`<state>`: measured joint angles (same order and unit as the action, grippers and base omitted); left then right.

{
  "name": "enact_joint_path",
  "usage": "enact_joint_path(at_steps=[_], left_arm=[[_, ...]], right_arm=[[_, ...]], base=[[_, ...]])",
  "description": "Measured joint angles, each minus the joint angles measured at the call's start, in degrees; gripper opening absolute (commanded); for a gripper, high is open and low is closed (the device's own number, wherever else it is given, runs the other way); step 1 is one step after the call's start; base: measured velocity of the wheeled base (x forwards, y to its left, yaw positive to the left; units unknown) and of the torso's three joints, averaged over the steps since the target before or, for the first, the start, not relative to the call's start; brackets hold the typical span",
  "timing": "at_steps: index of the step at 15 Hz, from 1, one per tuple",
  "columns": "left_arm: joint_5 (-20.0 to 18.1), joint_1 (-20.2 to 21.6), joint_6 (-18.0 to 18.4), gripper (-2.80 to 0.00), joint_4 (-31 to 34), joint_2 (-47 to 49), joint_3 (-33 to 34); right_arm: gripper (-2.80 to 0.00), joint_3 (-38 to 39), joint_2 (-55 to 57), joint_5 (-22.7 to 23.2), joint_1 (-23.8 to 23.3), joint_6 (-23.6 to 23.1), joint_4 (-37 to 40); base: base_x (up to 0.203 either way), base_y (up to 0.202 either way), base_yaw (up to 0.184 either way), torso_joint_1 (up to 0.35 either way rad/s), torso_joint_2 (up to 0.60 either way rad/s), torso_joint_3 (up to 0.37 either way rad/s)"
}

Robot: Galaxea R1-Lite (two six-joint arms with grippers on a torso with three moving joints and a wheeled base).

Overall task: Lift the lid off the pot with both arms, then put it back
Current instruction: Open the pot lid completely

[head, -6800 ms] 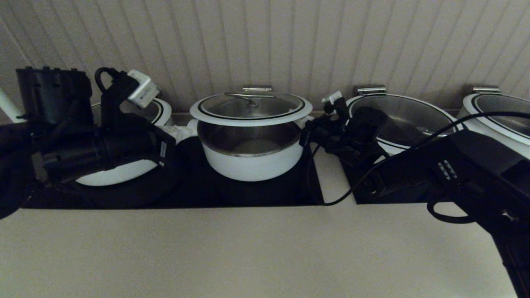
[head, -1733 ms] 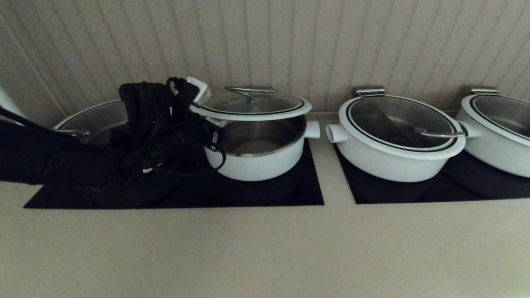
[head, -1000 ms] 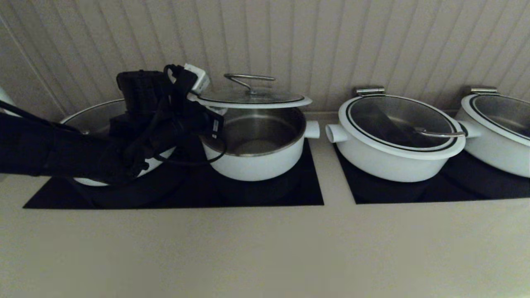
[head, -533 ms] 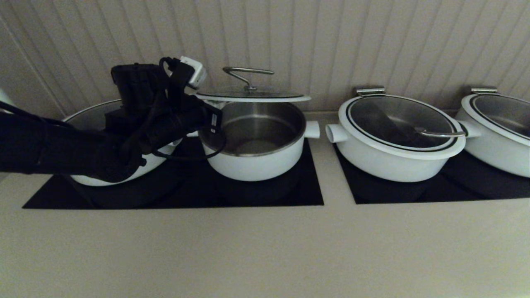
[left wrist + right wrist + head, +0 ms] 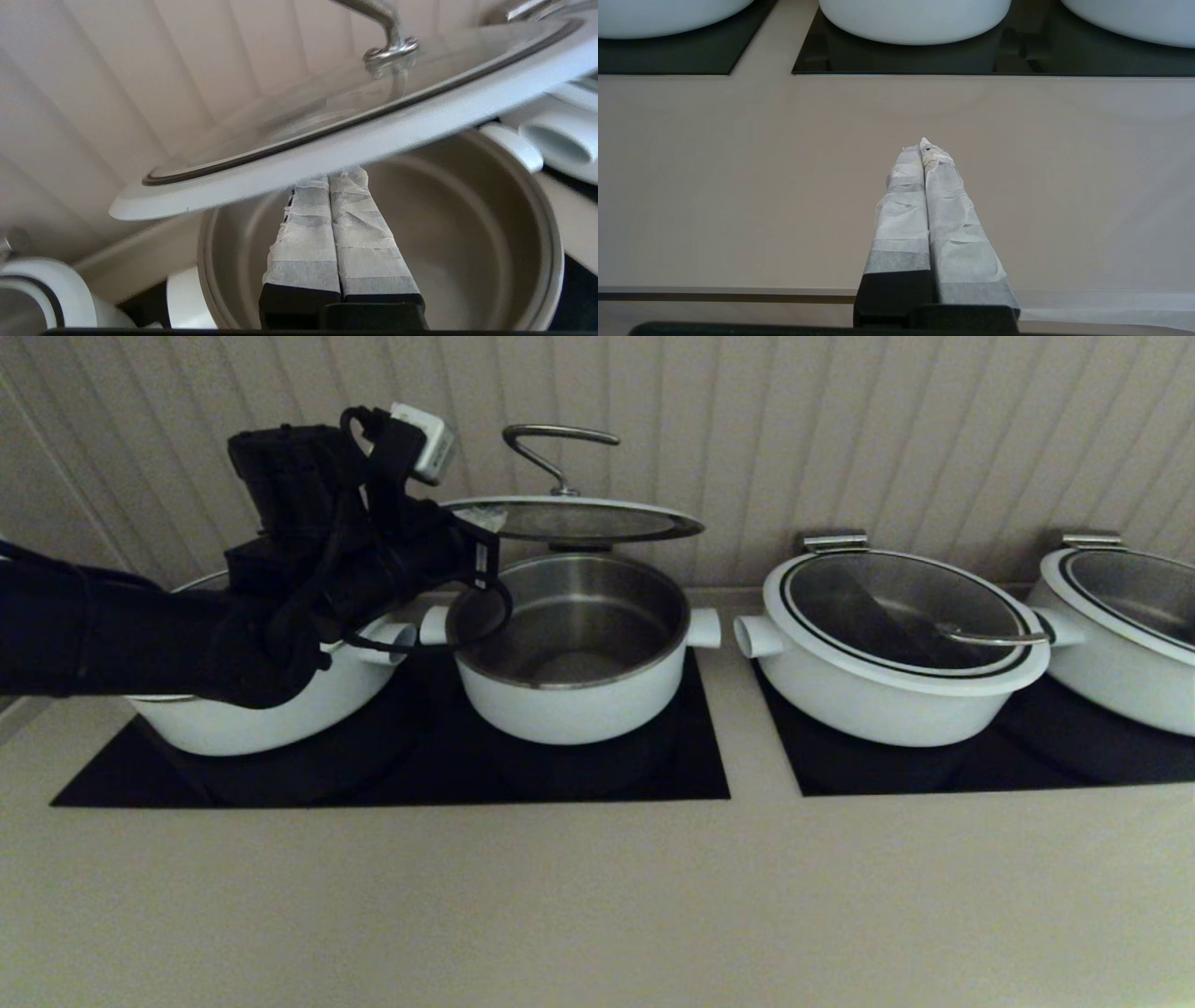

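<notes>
The glass lid (image 5: 579, 520) with its white rim and steel bar handle (image 5: 558, 434) is tilted up on its hinge at the pot's back, with its front edge raised. The pot stands open on the black cooktop, steel inside showing. My left gripper (image 5: 334, 176) is shut, and its taped fingertips press up under the lid's white rim (image 5: 327, 149) at the lid's left edge, over the pot's inside (image 5: 467, 242). In the head view the left arm (image 5: 355, 569) reaches in from the left. My right gripper (image 5: 923, 147) is shut and empty above the bare counter, out of the head view.
A wide white pot (image 5: 252, 709) stands left of the pot, partly behind my arm. A wide lidded pot (image 5: 896, 644) stands to the right, and another (image 5: 1120, 625) at the far right. A ribbed wall (image 5: 747, 429) rises close behind. The beige counter (image 5: 597, 896) lies in front.
The left gripper has raised the lid's front edge steadily higher above the pot. The right arm, earlier at the lid's right edge, has left the head view.
</notes>
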<state>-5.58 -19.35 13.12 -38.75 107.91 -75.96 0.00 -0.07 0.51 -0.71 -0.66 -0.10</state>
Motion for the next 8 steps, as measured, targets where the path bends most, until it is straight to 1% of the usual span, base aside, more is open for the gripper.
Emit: enact_joint_path(at_steps=[4,8], left_arm=[[0.1,0.0,0.0,-2.8,0.0,-0.1,-0.8],[0.1,0.1,0.4,-2.8,-0.2,0.0,-4.2]], right_arm=[[-2.8,0.0,0.0,0.0,0.0,0.0,0.0],[-2.8,0.0,0.0,0.0,0.0,0.0,0.0]], base=[[0.0,0.0,0.0,0.0,0.0,0.0],[0.0,0.0,0.0,0.0,0.0,0.0]])
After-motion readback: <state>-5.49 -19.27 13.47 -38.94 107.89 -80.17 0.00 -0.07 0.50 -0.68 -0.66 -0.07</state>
